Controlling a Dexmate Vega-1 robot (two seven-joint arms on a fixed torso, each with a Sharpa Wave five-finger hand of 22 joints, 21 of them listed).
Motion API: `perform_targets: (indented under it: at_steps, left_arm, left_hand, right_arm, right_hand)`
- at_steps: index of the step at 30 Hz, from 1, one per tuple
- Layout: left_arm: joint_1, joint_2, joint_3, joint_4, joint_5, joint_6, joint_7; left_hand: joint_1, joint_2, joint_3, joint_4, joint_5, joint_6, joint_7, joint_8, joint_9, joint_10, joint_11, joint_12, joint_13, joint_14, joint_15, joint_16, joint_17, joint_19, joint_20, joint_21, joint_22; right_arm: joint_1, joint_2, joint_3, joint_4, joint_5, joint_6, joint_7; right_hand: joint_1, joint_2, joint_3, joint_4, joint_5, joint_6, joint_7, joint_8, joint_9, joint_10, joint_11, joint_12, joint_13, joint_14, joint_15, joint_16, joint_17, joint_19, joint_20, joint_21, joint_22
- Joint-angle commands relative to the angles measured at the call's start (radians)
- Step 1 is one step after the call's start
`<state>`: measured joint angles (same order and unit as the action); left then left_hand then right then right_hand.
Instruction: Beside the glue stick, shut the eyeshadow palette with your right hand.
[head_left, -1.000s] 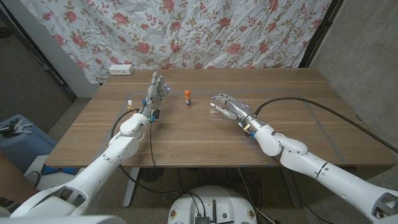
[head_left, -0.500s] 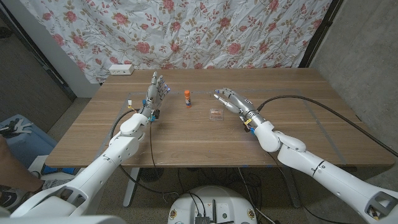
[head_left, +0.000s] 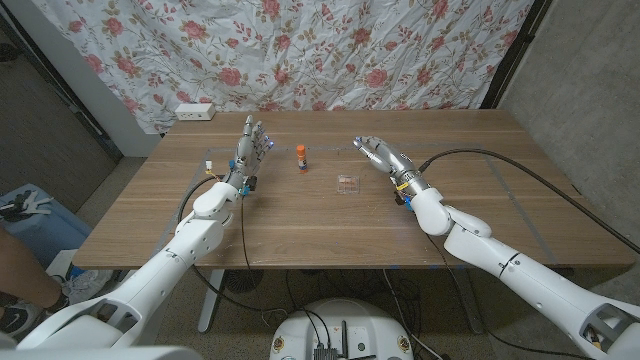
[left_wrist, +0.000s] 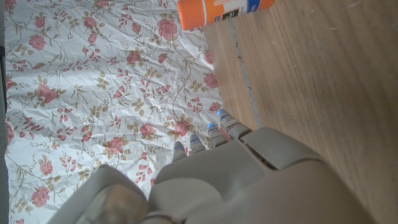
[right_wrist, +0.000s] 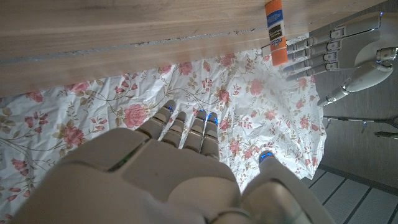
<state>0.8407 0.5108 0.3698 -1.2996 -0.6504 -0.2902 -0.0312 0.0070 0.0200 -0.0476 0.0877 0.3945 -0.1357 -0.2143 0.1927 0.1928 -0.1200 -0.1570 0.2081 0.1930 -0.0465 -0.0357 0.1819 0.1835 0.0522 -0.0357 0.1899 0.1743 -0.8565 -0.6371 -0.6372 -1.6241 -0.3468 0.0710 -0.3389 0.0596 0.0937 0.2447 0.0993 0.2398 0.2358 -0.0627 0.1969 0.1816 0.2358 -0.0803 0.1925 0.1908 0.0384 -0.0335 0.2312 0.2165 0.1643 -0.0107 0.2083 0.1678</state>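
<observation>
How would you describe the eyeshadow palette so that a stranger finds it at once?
Look at the middle of the wooden table. An orange-capped glue stick stands there, and the eyeshadow palette lies toward the right hand from it. It is the small, flat, clear case; the glue stick is upright.

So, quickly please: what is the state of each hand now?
Left hand: open, holding nothing.
Right hand: open, holding nothing, away from the eyeshadow palette.
</observation>
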Motion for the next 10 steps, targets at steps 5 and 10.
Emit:
perform_targets:
  at_steps: [5, 10]
  left_arm:
    - [0.000, 0.000, 0.000, 0.000, 0.000, -0.001, 0.001]
    - [-0.001, 0.000, 0.000, 0.001, 0.000, -0.001, -0.001]
  left_hand:
    - [0.008, -0.005, 0.008, 0.003, 0.003, -0.001, -0.005, 0.006, 0.003, 0.000, -0.010, 0.005, 0.003, -0.008, -0.072, 0.008, 0.003, 0.009, -0.008, 0.007, 0.004]
    - [0.008, -0.005, 0.008, 0.003, 0.003, -0.001, -0.005, 0.006, 0.003, -0.001, -0.009, 0.005, 0.003, -0.009, -0.072, 0.008, 0.003, 0.009, -0.008, 0.007, 0.004]
  right_arm:
    - [0.030, 0.055, 0.037, 0.075, 0.174, 0.016, 0.017]
    - [0.023, 0.061, 0.050, 0.074, 0.208, 0.004, 0.003]
  right_hand:
    - [0.001, 0.019, 0.008, 0.003, -0.005, 0.001, -0.002, -0.001, 0.001, 0.000, 0.016, 0.003, 0.000, 0.010, -0.014, 0.005, 0.002, 0.012, -0.003, 0.006, -0.001]
    - [0.001, 0.021, 0.010, 0.003, -0.005, 0.000, 0.003, -0.002, 0.001, 0.002, 0.019, 0.003, 0.001, 0.013, -0.013, 0.006, 0.002, 0.016, -0.005, 0.005, -0.001]
